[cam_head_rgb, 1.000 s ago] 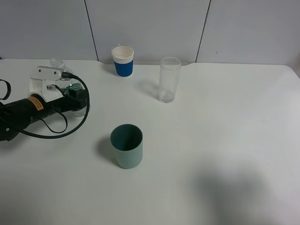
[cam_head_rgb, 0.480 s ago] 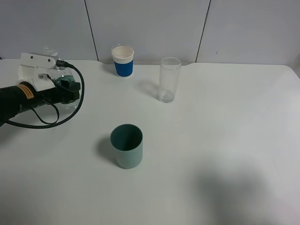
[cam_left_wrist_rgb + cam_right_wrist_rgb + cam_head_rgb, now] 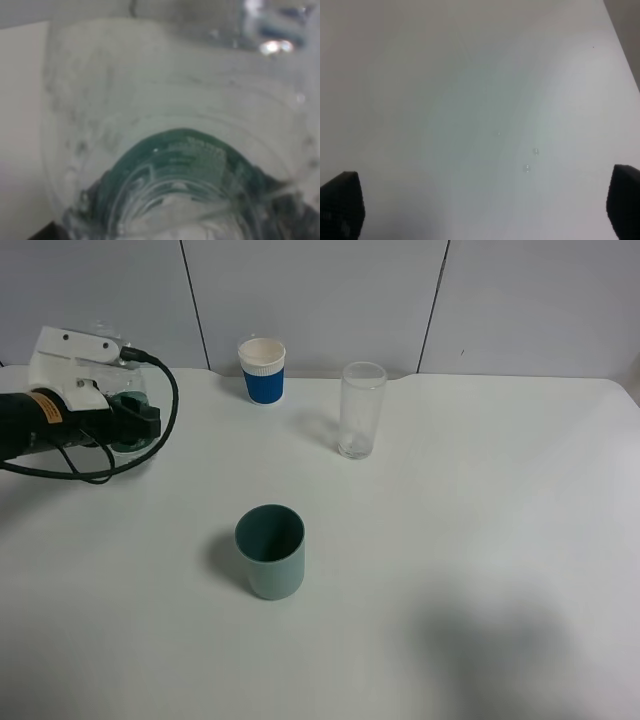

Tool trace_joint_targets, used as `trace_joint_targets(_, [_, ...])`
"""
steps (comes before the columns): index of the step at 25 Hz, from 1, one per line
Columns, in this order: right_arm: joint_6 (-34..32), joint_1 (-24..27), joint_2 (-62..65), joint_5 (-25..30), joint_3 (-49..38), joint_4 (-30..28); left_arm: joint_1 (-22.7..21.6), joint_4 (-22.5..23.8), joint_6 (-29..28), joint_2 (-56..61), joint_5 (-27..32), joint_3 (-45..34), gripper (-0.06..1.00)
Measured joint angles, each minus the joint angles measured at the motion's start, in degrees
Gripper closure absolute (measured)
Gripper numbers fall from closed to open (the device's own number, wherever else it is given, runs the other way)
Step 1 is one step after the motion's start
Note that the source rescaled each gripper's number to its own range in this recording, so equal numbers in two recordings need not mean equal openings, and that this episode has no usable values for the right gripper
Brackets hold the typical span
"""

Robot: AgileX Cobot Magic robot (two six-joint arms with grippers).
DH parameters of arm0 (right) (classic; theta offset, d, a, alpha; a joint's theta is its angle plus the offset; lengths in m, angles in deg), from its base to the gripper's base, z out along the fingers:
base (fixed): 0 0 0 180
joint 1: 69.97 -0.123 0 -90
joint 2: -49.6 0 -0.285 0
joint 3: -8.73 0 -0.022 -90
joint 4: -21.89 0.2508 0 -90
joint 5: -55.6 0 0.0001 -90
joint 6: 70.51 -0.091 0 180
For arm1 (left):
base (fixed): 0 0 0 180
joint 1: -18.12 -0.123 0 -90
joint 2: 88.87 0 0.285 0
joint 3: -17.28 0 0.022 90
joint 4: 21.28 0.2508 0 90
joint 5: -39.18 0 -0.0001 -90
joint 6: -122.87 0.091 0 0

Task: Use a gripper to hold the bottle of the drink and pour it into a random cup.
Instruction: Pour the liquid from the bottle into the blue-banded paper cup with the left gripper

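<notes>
The left end effector is clamped on the water bottle, which looks lifted off the tabletop. This seems the carrying step. Next it must reach the teal cup, well apart from it, then tilt.

Exterior high: the white housing of the left gripper masks most of the bottle it grips; we make out only scraps of green label and clear plastic. Its arm runs off the frame edge. Left wrist: bottle blurred, cropped all round, label marks unreadable. Right wrist: the right gripper shows us only two dark fingertips, wide apart, cut by the frame edge.
</notes>
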Motion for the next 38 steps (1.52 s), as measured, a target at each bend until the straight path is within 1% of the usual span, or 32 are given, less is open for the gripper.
trace_joint_targets(3, [0.0, 0.0, 0.0, 0.0, 0.0, 0.0, 0.4, 0.0, 0.1, 1.6, 5.3, 2.5, 0.94])
trace_joint_targets(7, [0.0, 0.0, 0.0, 0.0, 0.0, 0.0, 2.5, -0.2, 0.6, 2.4, 12.4, 7.0, 0.94])
trace_joint_targets(10, [0.0, 0.0, 0.0, 0.0, 0.0, 0.0, 4.0, -2.3, 2.6, 2.4, 16.9, 10.6, 0.94])
trace_joint_targets(14, [0.0, 0.0, 0.0, 0.0, 0.0, 0.0, 6.1, -8.5, 9.3, 2.4, 19.6, 14.4, 0.94])
trace_joint_targets(19, [0.0, 0.0, 0.0, 0.0, 0.0, 0.0, 8.2, -20.4, 20.9, 1.9, 20.1, 16.7, 0.94])
trace_joint_targets(20, [0.0, 0.0, 0.0, 0.0, 0.0, 0.0, 8.2, -20.4, 20.9, 1.9, 20.1, 16.7, 0.94])
trace_joint_targets(21, [0.0, 0.0, 0.0, 0.0, 0.0, 0.0, 9.0, -25.0, 25.9, 1.3, 20.2, 17.4, 0.94])
trace_joint_targets(24, [0.0, 0.0, 0.0, 0.0, 0.0, 0.0, 10.3, -30.8, 31.9, -0.2, 20.1, 18.6, 0.94])
trace_joint_targets(29, [0.0, 0.0, 0.0, 0.0, 0.0, 0.0, 10.7, -38.1, 40.0, -2.4, 19.6, 19.9, 0.94])
trace_joint_targets(31, [0.0, 0.0, 0.0, 0.0, 0.0, 0.0, 10.7, -40.3, 43.1, -2.9, 19.4, 19.9, 0.94])
trace_joint_targets(33, [0.0, 0.0, 0.0, 0.0, 0.0, 0.0, 10.7, -41.2, 45.0, -3.1, 19.3, 20.1, 0.94])
trace_joint_targets(36, [0.0, 0.0, 0.0, 0.0, 0.0, 0.0, 10.7, -42.8, 46.3, -3.1, 19.3, 21.0, 0.94])
trace_joint_targets(38, [0.0, 0.0, 0.0, 0.0, 0.0, 0.0, 10.7, -46.0, 48.9, -3.1, 19.3, 22.1, 0.94])
